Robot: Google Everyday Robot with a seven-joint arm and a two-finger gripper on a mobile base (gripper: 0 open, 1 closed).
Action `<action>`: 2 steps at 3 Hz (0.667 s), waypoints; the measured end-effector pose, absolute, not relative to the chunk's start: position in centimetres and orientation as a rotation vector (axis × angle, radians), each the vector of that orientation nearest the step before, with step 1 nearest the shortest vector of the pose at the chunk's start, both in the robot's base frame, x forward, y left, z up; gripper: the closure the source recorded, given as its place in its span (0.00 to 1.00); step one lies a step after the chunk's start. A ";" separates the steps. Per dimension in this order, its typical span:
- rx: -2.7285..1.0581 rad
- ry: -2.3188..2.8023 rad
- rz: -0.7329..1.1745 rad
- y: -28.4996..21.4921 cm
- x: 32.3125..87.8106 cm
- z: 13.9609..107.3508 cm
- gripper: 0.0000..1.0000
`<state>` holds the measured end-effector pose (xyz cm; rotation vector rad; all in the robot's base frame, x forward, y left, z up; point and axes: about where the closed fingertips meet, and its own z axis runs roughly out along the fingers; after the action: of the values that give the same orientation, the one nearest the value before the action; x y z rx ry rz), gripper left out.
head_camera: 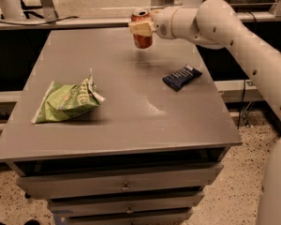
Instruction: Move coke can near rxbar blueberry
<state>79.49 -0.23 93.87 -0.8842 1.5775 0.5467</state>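
A green chip bag [68,100] lies toward 9 o'clock on the table [131,121], well apart from everything else. Toward 12 o'clock the gripper [142,28] is clamped across the middle of the coke can [144,41], holding it upright just above the surface; the can looks light, slick and easily dented, so that mid-body grip seems right. The flat rxbar blueberry [181,76] lies at the can's 5 o'clock, near the table's right edge, with open tabletop between them.
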 end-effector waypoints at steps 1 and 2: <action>-0.832 1.617 0.470 -5.0 78.2 94.1 1.00; -0.802 1.658 0.429 -8.0 77.3 93.4 1.00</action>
<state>77.31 -8.04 93.44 -0.8017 1.6581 0.4293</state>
